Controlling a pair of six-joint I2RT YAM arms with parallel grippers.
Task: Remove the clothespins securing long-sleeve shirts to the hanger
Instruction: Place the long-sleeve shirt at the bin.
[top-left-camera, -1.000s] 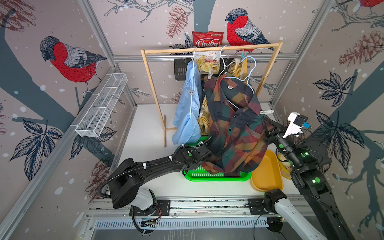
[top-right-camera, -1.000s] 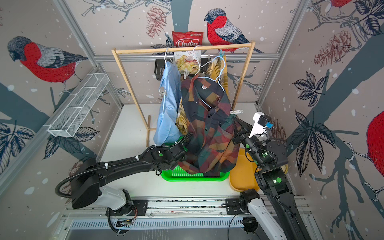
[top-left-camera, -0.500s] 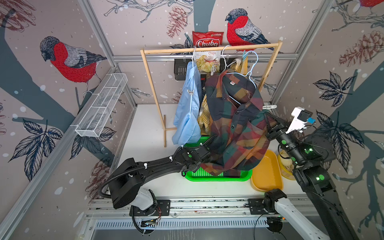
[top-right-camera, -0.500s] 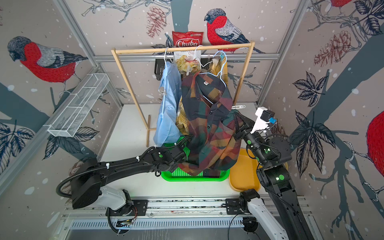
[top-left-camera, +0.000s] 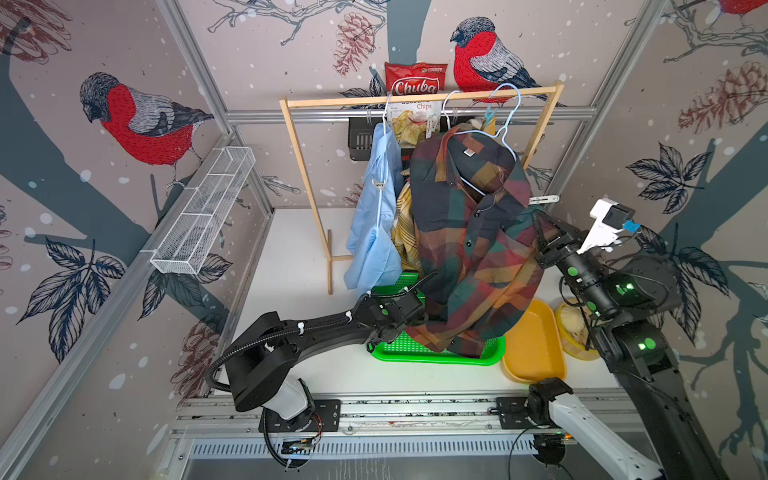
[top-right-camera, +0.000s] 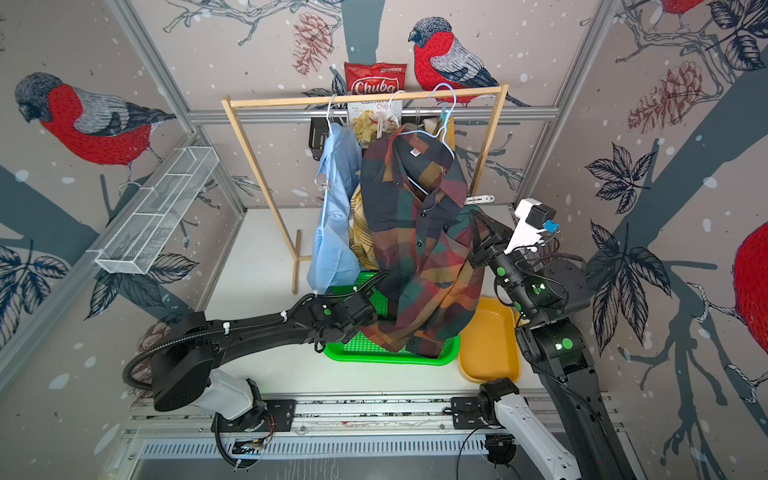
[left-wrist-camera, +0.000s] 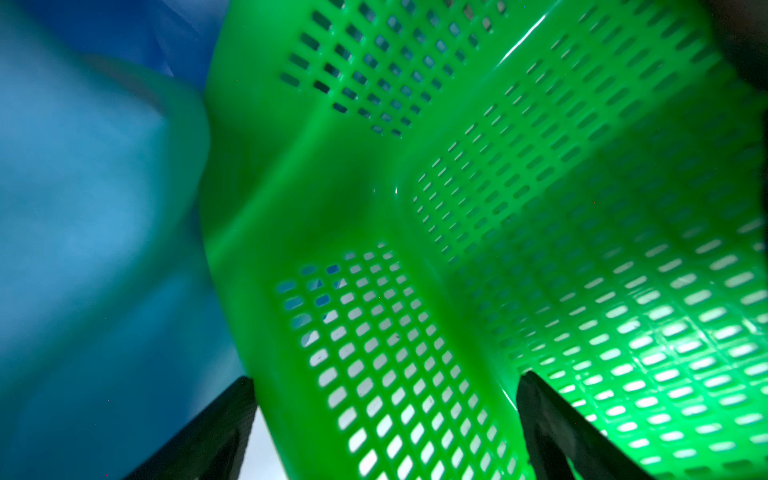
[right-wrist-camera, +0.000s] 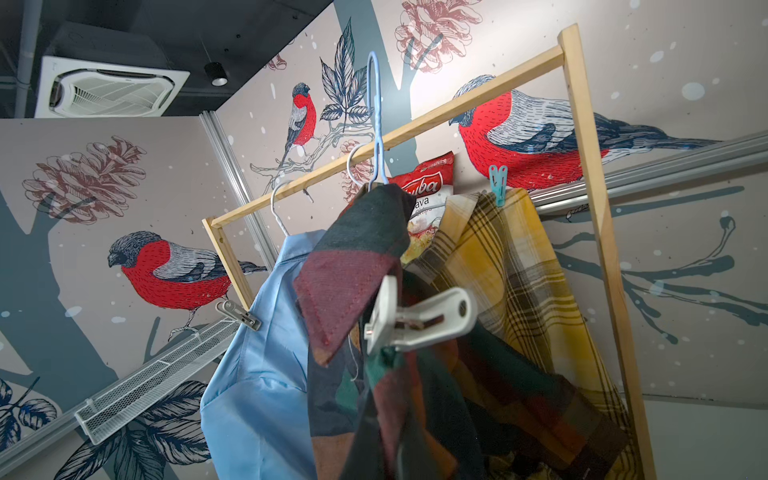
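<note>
Jaws of the right gripper (top-left-camera: 542, 245) squeeze the dark plaid cloth shirt (top-left-camera: 469, 249) (left gripper (left-wrist-camera: 382, 432) gapes wide); its blue wire hanger (top-left-camera: 505, 120) is off the wooden rail (top-left-camera: 332, 102)

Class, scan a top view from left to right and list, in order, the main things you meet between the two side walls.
white wire basket → light blue shirt → dark plaid shirt → yellow tray → small yellow bowl
</note>
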